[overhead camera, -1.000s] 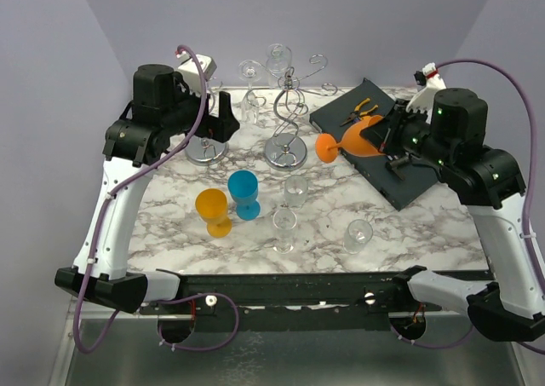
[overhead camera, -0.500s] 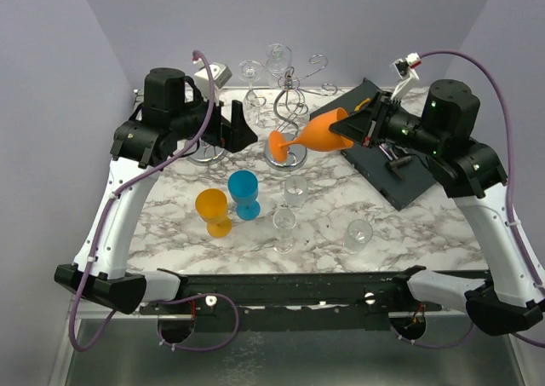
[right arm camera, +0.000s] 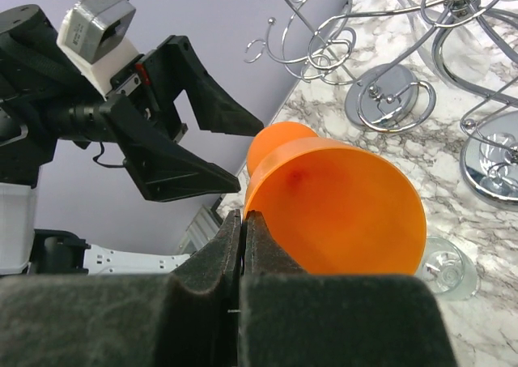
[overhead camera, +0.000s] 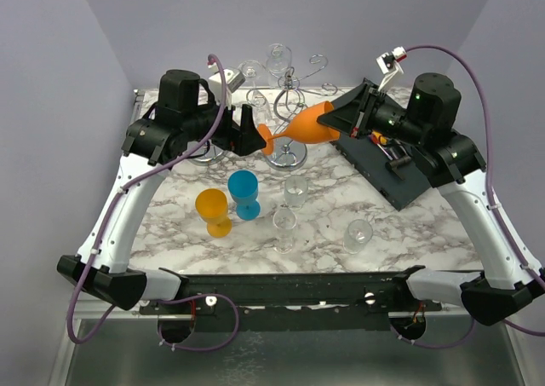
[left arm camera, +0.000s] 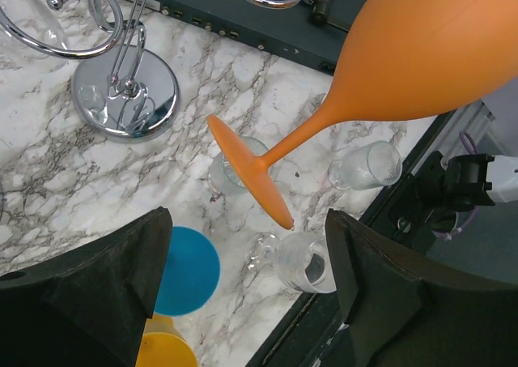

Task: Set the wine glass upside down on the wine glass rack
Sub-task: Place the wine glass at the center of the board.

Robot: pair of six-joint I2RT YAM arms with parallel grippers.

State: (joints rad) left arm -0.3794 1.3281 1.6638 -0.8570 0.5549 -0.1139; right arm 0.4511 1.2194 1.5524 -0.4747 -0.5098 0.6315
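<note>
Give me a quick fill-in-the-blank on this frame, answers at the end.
The right gripper holds the ___ wine glass by its bowl. The left gripper, facing the glass's foot, is ___. The blue glass stands ___ on the table. Missing: orange; open; upright.

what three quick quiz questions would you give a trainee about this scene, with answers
1. True or false: the orange wine glass is upright.
2. Multiple choice: the right claw grips the glass by its A) base B) stem C) bowl rim.
3. Fill in: the left claw, facing the glass's base, is ___.

Key: 1 false, it is held on its side in the air; 2 C; 3 open.
</note>
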